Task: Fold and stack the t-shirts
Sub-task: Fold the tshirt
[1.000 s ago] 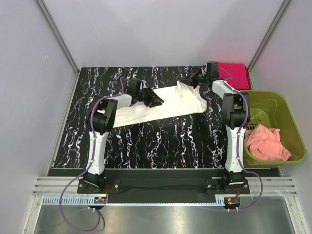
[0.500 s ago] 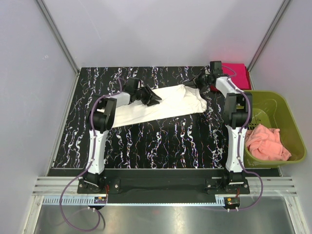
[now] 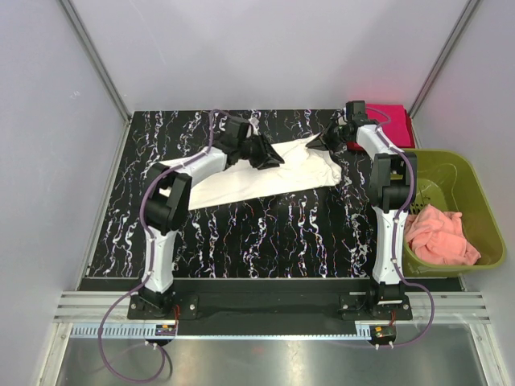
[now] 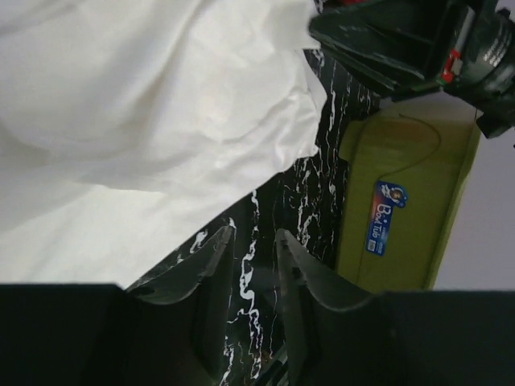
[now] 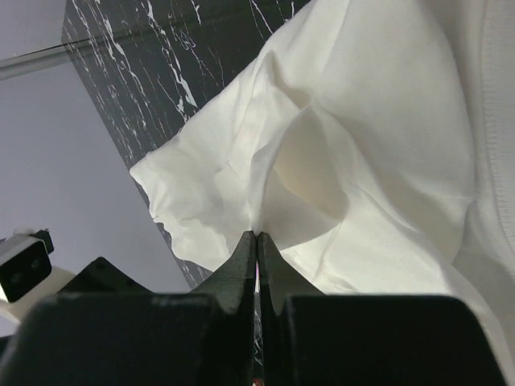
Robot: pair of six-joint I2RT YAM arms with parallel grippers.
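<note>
The cream-white t-shirt lies as a long crumpled band across the back of the black marbled table; no print shows. My right gripper is at the shirt's far right end, shut on a raised fold of the white cloth, its tips pinching it. My left gripper sits over the shirt, a little right of its middle. In the left wrist view its jaws stand a little apart over bare table, beside the shirt's edge, holding nothing. The magenta-red t-shirt lies folded at the back right corner.
A green plastic basket stands off the table's right edge with a salmon-pink cloth in it; its side shows in the left wrist view. Grey walls enclose the table on three sides.
My left gripper has moved to the right and back along the white shirt, arm stretched further out. My right gripper shifted slightly to the right, still pinching the cloth.
</note>
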